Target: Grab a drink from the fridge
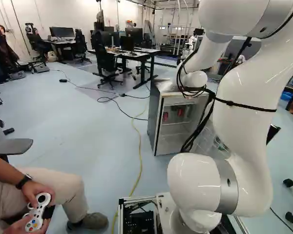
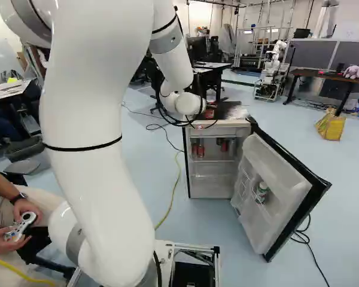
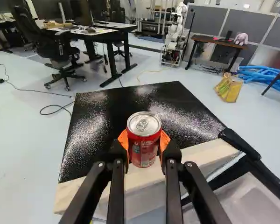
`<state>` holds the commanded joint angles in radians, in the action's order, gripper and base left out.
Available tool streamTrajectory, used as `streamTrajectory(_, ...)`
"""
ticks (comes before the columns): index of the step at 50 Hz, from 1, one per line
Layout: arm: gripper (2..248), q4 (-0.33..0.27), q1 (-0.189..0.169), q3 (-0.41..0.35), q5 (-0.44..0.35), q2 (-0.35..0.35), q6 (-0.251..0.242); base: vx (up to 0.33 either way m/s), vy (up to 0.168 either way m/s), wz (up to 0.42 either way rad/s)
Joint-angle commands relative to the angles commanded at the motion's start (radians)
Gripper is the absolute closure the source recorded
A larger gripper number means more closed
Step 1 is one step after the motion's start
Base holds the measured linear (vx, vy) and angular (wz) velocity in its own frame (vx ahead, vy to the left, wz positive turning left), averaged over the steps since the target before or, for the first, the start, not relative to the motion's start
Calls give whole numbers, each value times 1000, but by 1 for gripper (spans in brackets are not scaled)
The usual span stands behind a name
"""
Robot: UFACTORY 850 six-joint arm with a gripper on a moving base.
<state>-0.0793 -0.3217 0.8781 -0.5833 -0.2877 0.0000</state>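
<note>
Beyond the arm's wrist in the right base view, the gripper (image 2: 210,106) is mostly hidden, over the top of the small fridge (image 2: 188,170). In the wrist view the gripper (image 3: 144,142) is shut on an upright red can (image 3: 144,151), its orange pads against both sides. The can is at the near part of the fridge's dark top (image 3: 126,107); whether it touches the top I cannot tell. The fridge door (image 2: 290,188) stands wide open, with a bottle (image 2: 261,191) in its shelf. Red cans (image 2: 200,149) stand on an upper shelf inside.
The open door juts toward the base on the fridge's right. A seated person with a controller (image 1: 37,212) is near the base at the left. A yellow cable (image 1: 139,151) crosses the floor. Farther back are desks, chairs, a yellow bag (image 2: 330,125) and another robot (image 2: 274,69).
</note>
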Motion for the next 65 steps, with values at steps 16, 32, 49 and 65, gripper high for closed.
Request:
streamTrajectory(16, 165, 0, 1, 7, 0, -11, 0, 0, 0, 0)
streamTrajectory(32, 165, 0, 5, 30, 0, -30, 0, 0, 0, 0)
streamTrajectory(49, 165, 0, 10, 59, 0, -56, 0, 0, 0, 0)
streamTrajectory(65, 165, 0, 13, 79, 0, -83, 0, 0, 0, 0)
